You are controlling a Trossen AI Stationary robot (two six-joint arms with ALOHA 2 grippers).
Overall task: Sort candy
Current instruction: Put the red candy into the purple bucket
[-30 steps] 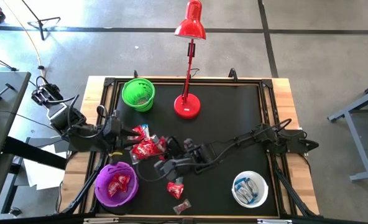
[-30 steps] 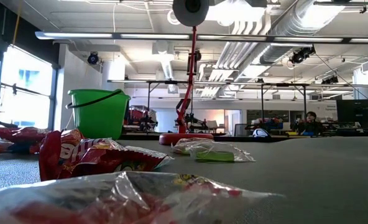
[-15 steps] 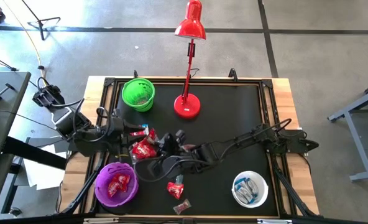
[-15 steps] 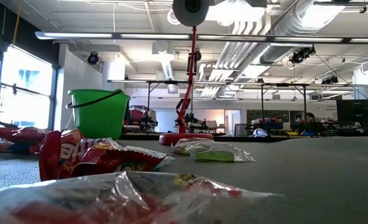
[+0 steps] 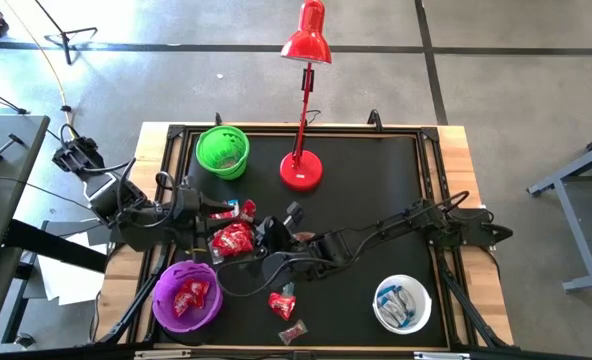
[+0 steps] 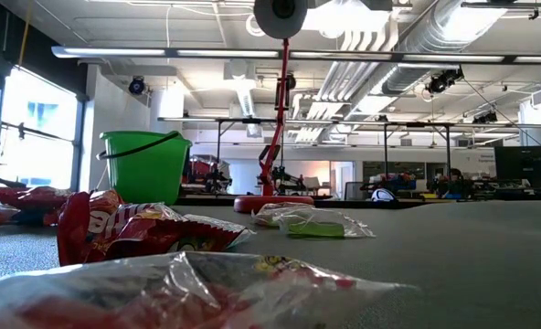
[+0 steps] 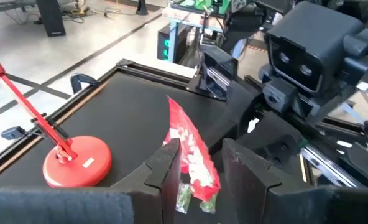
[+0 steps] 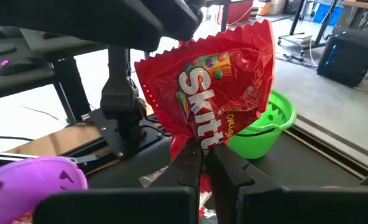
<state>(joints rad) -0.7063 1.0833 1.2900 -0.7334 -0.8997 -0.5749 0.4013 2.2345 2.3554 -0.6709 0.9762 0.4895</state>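
At the left edge of the dark surface (image 5: 376, 190), the left hand (image 5: 219, 208) is open and empty, held clear of the mat. Just below it in the high view sits the purple bowl (image 5: 186, 296), which holds red sweets. Beside the left hand, more red packets (image 5: 233, 239) lie in a loose heap on the surface. The green bowl (image 5: 222, 151) stands near the far-left corner, with the red lamp (image 5: 302, 168) to its right. Near the middle, the right hand (image 5: 276, 229) grips a red Skittles bag (image 8: 215, 87) by its lower edge, lifted upright. Two small packets (image 5: 283, 304) lie below it near the front edge. Toward the front right, the white bowl (image 5: 403, 304) contains blue-and-white sweets.
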